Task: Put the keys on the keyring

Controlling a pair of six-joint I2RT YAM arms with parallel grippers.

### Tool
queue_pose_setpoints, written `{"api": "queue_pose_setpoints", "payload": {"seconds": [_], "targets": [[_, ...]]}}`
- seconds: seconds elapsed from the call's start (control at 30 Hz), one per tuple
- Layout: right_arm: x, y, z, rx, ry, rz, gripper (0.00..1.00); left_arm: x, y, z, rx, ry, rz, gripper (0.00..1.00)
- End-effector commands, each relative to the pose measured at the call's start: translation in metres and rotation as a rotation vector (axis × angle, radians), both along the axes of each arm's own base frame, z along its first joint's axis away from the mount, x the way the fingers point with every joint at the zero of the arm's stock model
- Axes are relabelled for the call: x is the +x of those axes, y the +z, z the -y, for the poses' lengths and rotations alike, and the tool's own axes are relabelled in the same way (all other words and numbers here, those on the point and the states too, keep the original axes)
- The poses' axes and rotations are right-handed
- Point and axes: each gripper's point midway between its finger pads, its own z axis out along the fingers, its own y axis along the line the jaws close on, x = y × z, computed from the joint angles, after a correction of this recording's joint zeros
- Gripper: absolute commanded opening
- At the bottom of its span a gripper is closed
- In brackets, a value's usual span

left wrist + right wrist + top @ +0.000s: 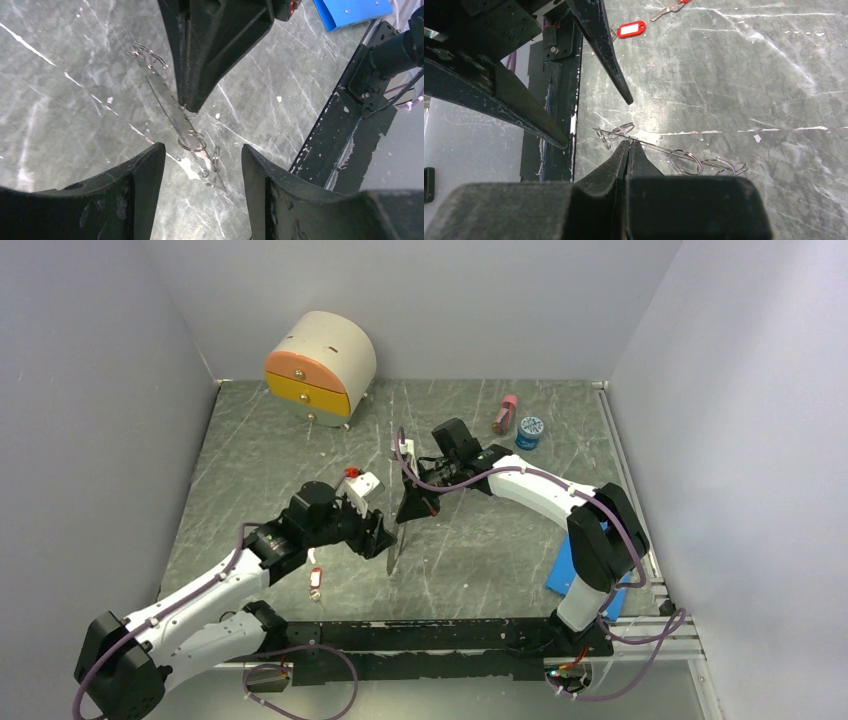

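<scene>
Looking along the right wrist view, we see the right gripper (629, 144) with its jaws pressed fully together, pinching the thin wire of the keyring (656, 148) at their very tips. The wire runs out to both sides of the pinch, and several small split rings (684, 161) are threaded on it. The hoop is held over the table (480, 560); we cannot tell whether its lower end touches the surface.

From the left wrist camera, the left gripper (202, 150) has its jaws well apart and holds nothing. The lower stretch of the wire, with some of the small rings, shows through the gap between them. As far as we can tell it touches neither finger. The right gripper's closed tips point down at the wire just beyond that gap.

From above, the two grippers meet near the middle of the table, the left one just beside the right.

One of the keys (316, 582) lies flat on the table near its front edge, beside the left arm, apart from the keyring. Another shows at the top edge of the right wrist view.
</scene>
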Motion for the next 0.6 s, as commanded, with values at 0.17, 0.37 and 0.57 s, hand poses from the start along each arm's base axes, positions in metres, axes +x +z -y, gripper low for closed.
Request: {"api": "queue_pose_setpoints", "payload": {"seconds": [0.17,0.37,0.57], "targets": [[0.004,0.004,-0.001,0.017,-0.010,0.041,0.00,-0.003,-0.022,0.010,0.045,0.078,-0.106,0.61],[0.005,0.004,-0.002,0.015,-0.023,0.044,0.00,-0.006,-0.045,0.010,0.134,0.125,-0.131,0.60],[0.005,0.000,0.000,0.013,-0.044,0.036,0.00,-0.016,-0.051,0.020,0.138,0.087,-0.117,0.50]]}}
